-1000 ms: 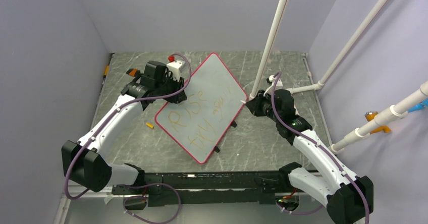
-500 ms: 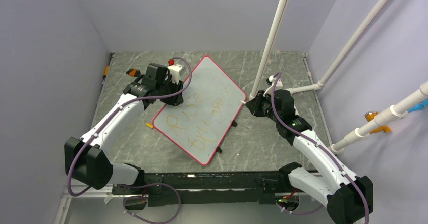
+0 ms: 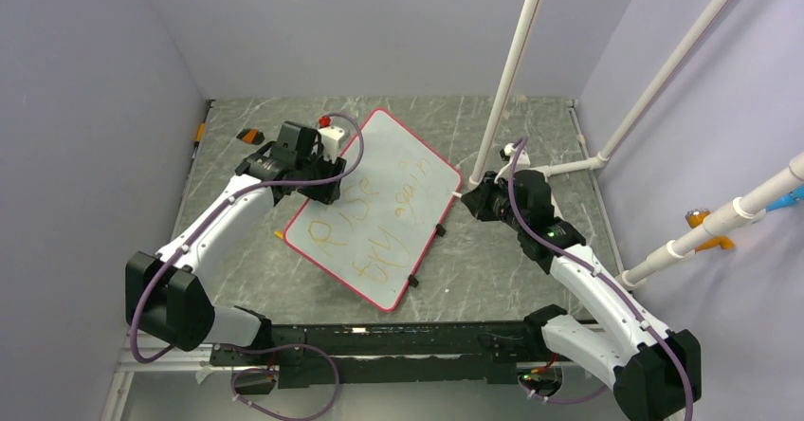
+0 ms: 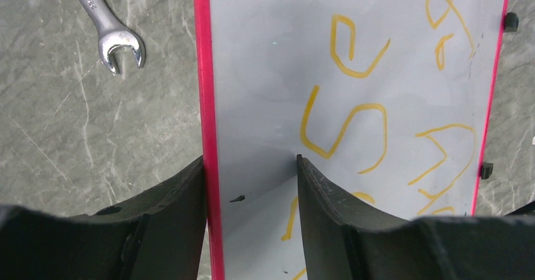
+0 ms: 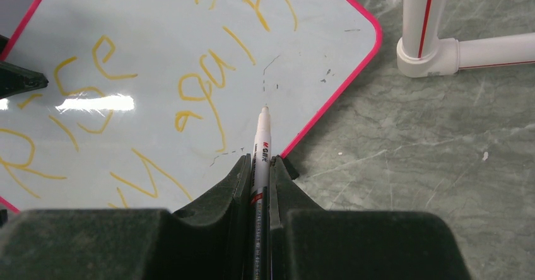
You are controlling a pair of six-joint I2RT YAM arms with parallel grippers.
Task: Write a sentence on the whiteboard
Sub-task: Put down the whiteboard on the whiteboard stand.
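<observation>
right jaws clamp the marker, its red barrel print perhaps "m grip", tip at the 3 o'clock corner of the whiteboard, which lies mid-worktop. the sentence, "rise try again", looks finished. left jaws stand apart astride its 10 o'clock rim.

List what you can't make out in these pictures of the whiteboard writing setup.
- Left wrist view: the orange handwritten sentence has its lower letters hidden behind the left gripper's black fingers.
- Left wrist view: the silver open-ended wrench is cut off by the top edge.
- Right wrist view: whether the white marker pen touches the red-rimmed pale whiteboard; the angle hides it.
</observation>
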